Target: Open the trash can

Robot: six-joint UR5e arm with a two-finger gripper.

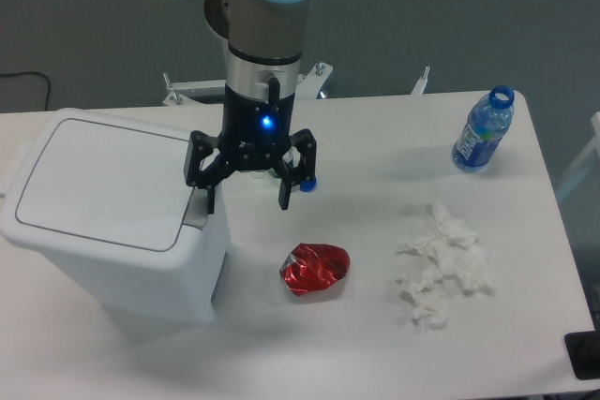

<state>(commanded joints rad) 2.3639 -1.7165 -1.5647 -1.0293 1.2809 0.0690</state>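
White table (375, 344) before grey wall | trash can (103, 217) at left edge, lid flat, shut | gripper (246, 196) jaws spread wide, holding nothing, one finger at grey latch (195, 213) | progress: latch unpressed, opening still to do

White trash can (103, 203), grey latch; black gripper (247, 200), blue light; red wrapper (314, 269); white tissues (441, 269); blue bottle (482, 132); white table (375, 344).

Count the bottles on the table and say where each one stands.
1. A blue bottle stands upright at the far right corner of the table, capped. Something small and blue peeks out behind the pincer; too hidden to identify.
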